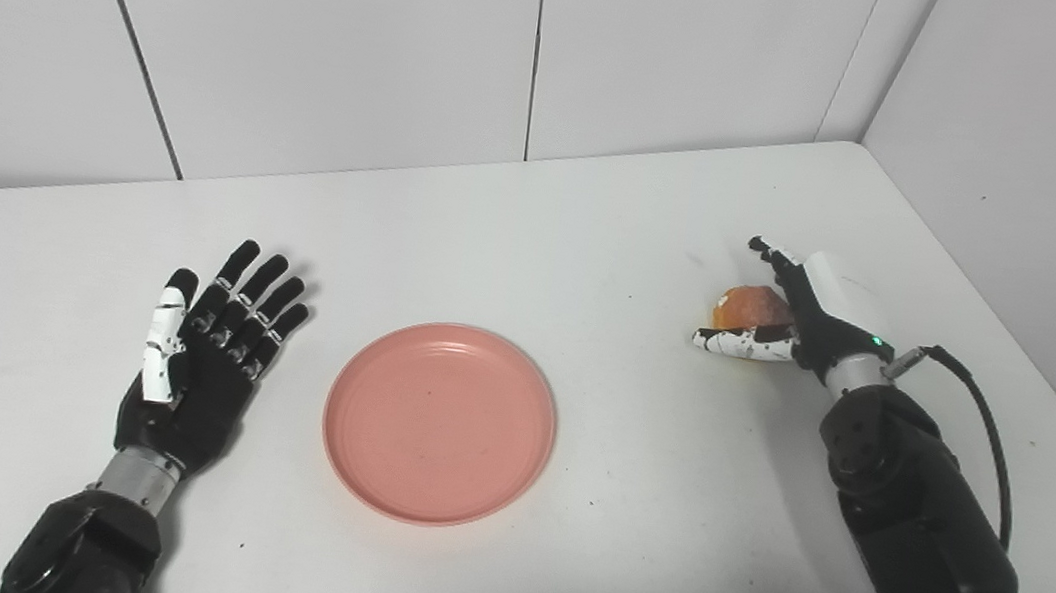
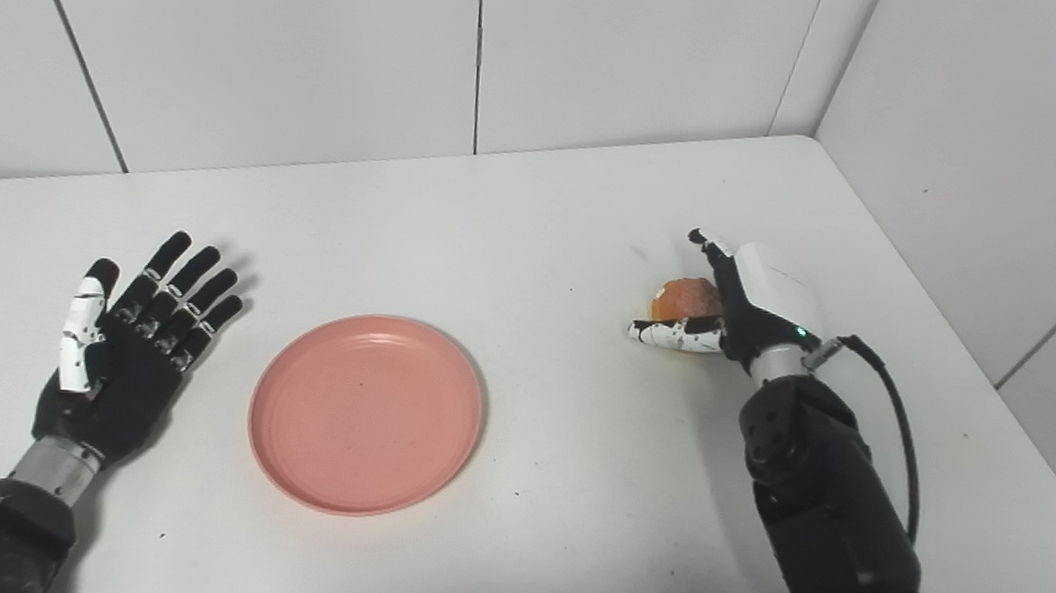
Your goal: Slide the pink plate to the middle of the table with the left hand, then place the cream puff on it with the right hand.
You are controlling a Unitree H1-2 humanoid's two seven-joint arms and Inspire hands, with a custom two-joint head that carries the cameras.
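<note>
Reaching around the cream puff (image 1: 746, 306) at the right side of the desk (image 1: 596, 234).
The right hand (image 1: 793, 314) cups the puff between thumb and fingers; whether it grips it firmly I cannot tell. The left hand (image 1: 204, 347) lies flat, fingers spread, holding nothing, just left of the pink plate (image 1: 440, 422), which sits empty mid-desk.

White table (image 1: 597, 224) stood against a panelled wall. Pink plate (image 1: 440, 423) lay flat near its centre, empty. Cream puff (image 1: 746, 308) sat toward the right side.
</note>
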